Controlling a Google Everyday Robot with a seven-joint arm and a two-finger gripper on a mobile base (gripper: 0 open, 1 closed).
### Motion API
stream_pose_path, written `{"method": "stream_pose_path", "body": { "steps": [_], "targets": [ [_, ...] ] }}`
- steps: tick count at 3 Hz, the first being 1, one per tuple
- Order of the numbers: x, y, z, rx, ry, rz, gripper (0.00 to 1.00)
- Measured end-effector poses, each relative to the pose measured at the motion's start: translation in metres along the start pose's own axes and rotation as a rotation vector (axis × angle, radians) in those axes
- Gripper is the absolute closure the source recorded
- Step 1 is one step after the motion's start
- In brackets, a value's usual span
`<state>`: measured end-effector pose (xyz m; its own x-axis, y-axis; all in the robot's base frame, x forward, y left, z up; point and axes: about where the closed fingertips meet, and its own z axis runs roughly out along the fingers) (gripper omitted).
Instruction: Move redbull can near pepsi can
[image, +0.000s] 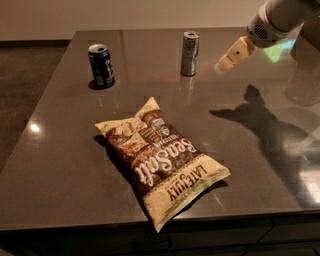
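Two cans stand apart on your table: redbull far-centre, pepsi left. Your pincer, fully open, hovers right of redbull; come in off-line and you could topple it.

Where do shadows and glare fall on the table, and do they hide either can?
Camera view: the gripper, hovering right of the redbull can, casts a dark shadow on the table at right; a small glare spot sits near the left edge, in front of the pepsi can. Neither covers a can.
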<state>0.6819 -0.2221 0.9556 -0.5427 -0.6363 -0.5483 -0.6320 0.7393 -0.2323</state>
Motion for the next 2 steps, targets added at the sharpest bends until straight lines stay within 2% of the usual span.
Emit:
{"method": "stream_pose_path", "body": {
  "steps": [2],
  "targets": [
    [-0.039,-0.007,0.056,-0.006,-0.067,0.050,0.00]
  ]
}}
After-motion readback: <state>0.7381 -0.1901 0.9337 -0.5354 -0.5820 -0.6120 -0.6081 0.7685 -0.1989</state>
